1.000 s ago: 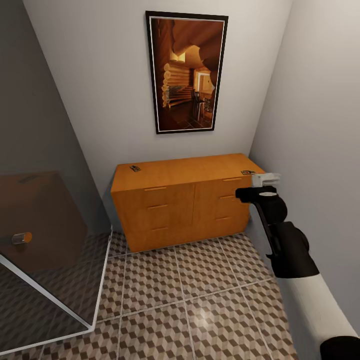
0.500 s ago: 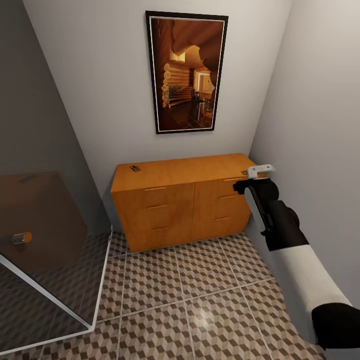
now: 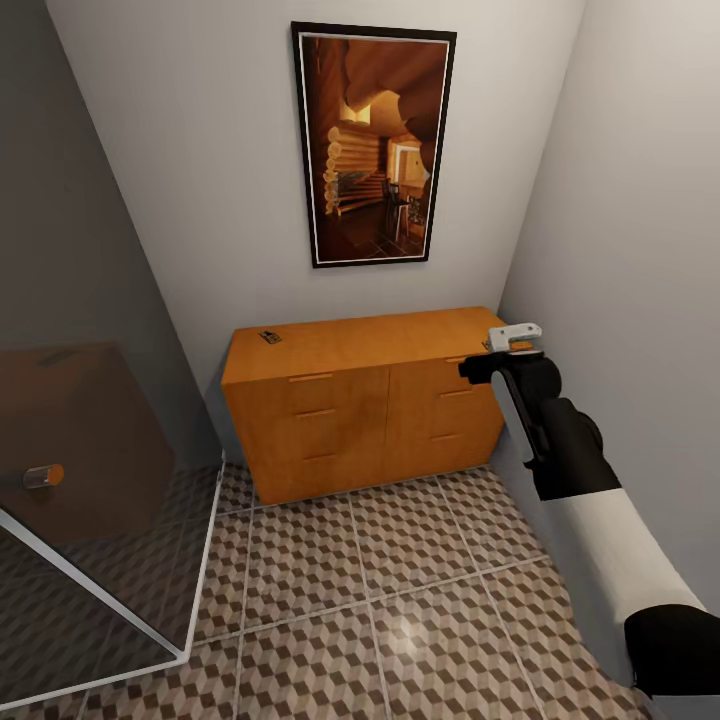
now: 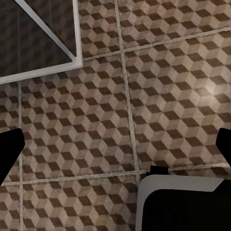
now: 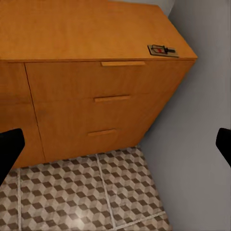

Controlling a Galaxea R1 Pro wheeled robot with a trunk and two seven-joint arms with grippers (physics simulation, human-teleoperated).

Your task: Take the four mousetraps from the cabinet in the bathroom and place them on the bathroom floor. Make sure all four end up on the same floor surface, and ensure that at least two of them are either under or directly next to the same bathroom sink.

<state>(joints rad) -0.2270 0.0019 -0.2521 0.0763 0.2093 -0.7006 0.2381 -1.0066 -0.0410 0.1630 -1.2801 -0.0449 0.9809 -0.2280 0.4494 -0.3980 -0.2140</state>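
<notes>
A: Reaching with the right gripper, jaws spread wide, nothing held; it hangs at the right end of the long low orange-brown wooden cabinet, right of centre in the head view.

B: Target?

A: Small flat tan mousetrap, upper right of the right wrist frame, on the cabinet top's front right corner, ahead of the fingers. Long axis runs roughly along the cabinet's length. A second one sits at the top's left end. Right arm nearer.

B: Left gripper?

A: Spread wide, nothing held. Cube-patterned brown-beige tiled floor beneath; narrow room, framed picture above.

Two mousetraps lie flat atop the orange-brown cabinet.
</notes>
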